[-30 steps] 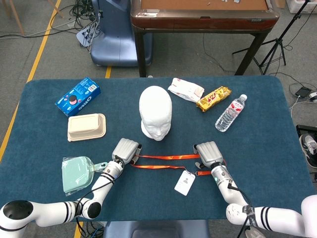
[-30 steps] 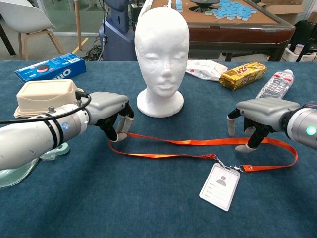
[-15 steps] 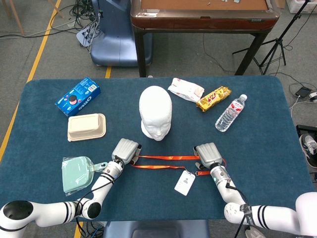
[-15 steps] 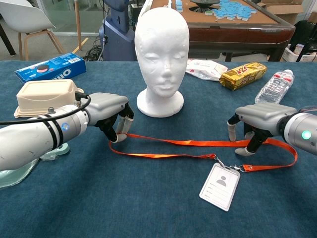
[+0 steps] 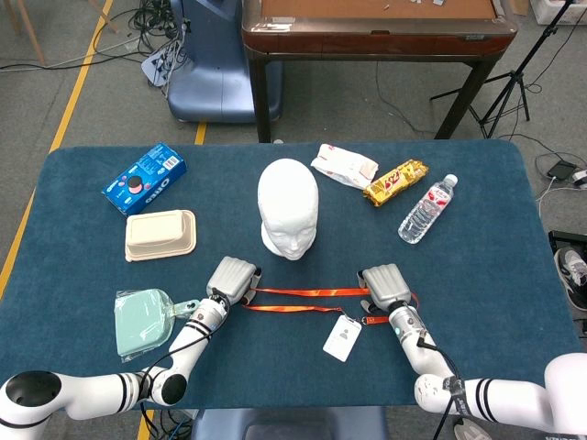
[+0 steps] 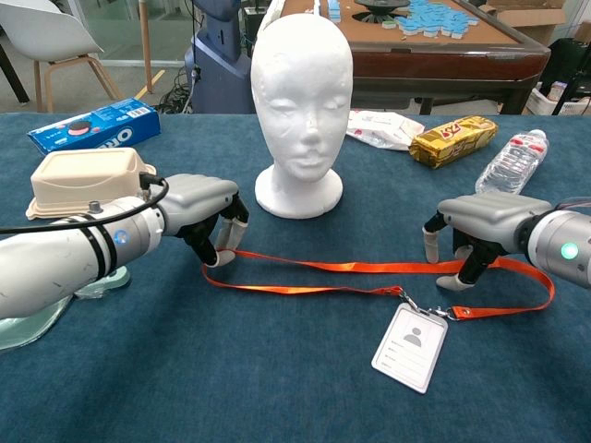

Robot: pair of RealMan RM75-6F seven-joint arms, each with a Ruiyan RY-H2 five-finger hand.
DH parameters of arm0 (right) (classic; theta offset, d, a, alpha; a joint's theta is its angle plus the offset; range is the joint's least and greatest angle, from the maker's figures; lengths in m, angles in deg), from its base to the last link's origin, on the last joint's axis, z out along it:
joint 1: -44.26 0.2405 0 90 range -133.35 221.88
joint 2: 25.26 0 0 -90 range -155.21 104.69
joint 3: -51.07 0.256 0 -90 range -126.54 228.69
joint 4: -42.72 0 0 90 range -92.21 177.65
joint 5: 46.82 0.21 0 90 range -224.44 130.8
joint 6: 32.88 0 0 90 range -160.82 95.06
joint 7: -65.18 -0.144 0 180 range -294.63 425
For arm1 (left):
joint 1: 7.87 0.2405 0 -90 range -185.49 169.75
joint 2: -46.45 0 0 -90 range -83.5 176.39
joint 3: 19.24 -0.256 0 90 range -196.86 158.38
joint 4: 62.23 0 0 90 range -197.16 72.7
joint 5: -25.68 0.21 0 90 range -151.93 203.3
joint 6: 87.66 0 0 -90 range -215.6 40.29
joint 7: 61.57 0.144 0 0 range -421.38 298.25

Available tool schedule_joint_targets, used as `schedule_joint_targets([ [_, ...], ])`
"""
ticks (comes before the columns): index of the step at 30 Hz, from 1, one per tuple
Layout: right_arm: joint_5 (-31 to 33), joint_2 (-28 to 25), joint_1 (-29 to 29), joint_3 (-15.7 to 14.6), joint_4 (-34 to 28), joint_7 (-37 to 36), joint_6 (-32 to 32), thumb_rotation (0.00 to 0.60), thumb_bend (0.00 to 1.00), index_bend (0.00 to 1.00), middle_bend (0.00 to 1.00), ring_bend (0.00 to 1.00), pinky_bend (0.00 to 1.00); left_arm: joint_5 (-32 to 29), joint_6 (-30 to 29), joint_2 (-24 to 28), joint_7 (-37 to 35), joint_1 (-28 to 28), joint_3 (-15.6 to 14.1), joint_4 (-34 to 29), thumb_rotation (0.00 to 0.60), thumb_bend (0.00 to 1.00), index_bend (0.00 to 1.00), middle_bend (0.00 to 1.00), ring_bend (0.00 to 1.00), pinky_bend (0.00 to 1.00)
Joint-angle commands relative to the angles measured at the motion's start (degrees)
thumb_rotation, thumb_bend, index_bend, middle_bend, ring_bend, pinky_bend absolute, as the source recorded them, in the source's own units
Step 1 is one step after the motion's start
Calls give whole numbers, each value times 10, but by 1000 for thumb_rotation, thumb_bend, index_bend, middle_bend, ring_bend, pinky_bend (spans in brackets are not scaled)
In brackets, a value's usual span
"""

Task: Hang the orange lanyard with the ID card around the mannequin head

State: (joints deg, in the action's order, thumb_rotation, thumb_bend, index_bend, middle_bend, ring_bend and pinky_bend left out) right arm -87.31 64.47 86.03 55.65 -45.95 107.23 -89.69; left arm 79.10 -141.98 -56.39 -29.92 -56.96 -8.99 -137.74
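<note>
The orange lanyard [image 6: 369,268] lies before the mannequin head [image 6: 300,101]; my left robot hand [image 6: 199,217] pinches one end, my right robot hand [image 6: 480,226] is still open at the other.

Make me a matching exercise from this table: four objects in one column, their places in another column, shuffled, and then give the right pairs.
Objects:
1. white foam mannequin head
2. blue cookie box
3. clear plastic water bottle
4. white ID card on the orange lanyard

Places:
A. far left part of the table, behind the beige lidded container
B. near edge, lying flat between the two robot hands
C. middle of the table, upright
D. right side, lying beside the yellow snack packet

Pairs: 1-C, 2-A, 3-D, 4-B
</note>
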Motion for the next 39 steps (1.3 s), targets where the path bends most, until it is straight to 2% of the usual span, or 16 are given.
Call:
schedule_joint_targets([
  [1, 2, 0, 1, -2, 0, 1, -2, 600, 305, 453, 934, 940, 919, 0, 0, 0, -1, 0, 0, 0, 600, 338, 605, 604, 613, 716],
  [12, -2, 1, -1, -9, -2, -7, -9, 600, 357, 533, 939, 943, 919, 3, 2, -1, -3, 1, -1, 1, 600, 338, 605, 604, 613, 717],
  [30, -9, 9, -1, -10, 0, -13, -17, 600, 390, 569, 944, 948, 923, 6, 1, 3, -8, 5, -2, -2, 600, 338, 605, 604, 613, 717],
  [39, -27, 9, -4, -8, -7, -23, -27, 600, 431, 628, 957, 952, 931, 13, -5, 10, -21, 10, 0, -11, 600, 337, 606, 605, 614, 719],
])
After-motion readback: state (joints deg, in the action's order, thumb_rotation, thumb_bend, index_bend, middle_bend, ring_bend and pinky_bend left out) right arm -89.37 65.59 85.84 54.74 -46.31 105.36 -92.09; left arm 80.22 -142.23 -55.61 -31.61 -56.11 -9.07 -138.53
